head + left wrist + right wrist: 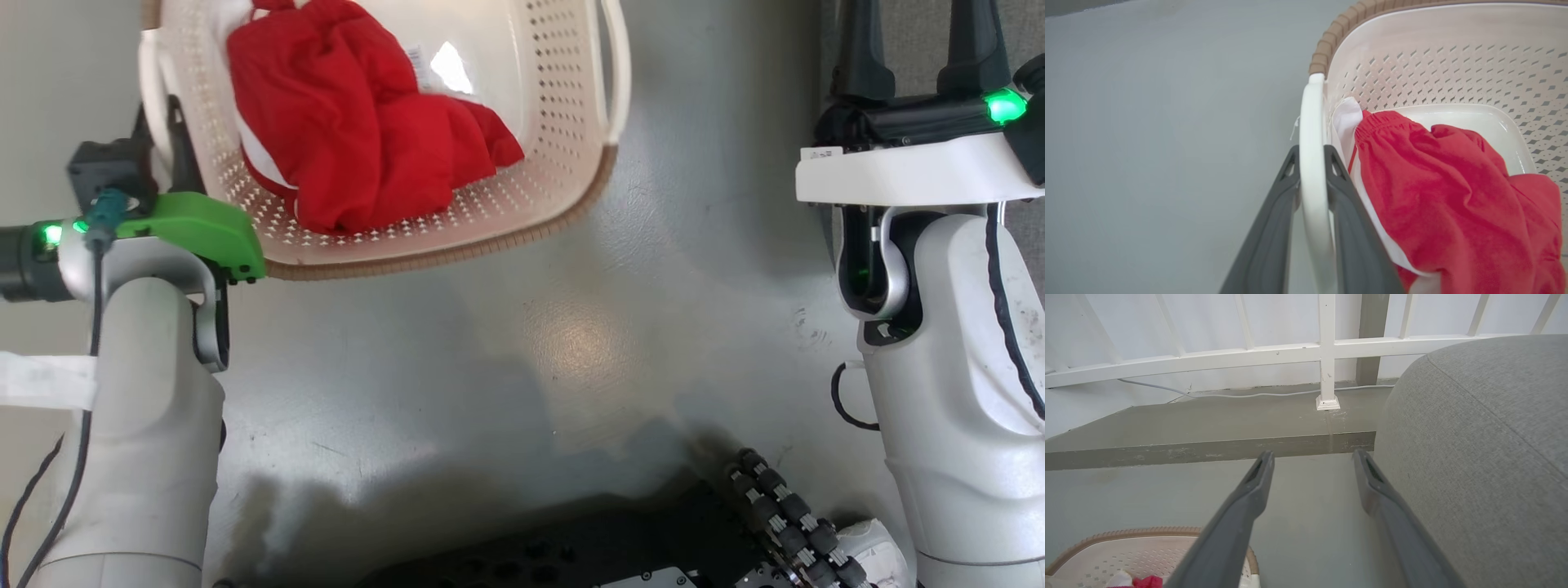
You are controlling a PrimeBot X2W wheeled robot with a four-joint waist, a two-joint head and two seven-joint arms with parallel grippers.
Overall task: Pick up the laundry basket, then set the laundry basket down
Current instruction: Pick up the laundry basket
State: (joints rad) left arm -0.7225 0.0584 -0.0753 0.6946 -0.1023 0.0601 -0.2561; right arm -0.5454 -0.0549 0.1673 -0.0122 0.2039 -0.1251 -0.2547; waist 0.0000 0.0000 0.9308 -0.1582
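Note:
The laundry basket (pixel 539 155) is cream-white and perforated, with a brown woven rim, and holds red and white clothing (pixel 359 122). It sits tilted at the upper left of the head view, above the grey floor. My left gripper (pixel 1312 153) is shut on the basket's white side handle (pixel 1311 134), one dark finger on each side of it. In the head view the left gripper (pixel 159 114) is at the basket's left side. My right gripper (pixel 1312 459) is open and holds nothing, well right of the basket (pixel 1126 551); in the head view the right gripper (pixel 918 41) is at the upper right.
A grey upholstered sofa (pixel 1486 437) stands close on the right of the right gripper. A raised grey step (pixel 1208 428) and a white railing (pixel 1327 347) lie beyond. My dark wheeled base (pixel 653 539) is at the bottom of the head view.

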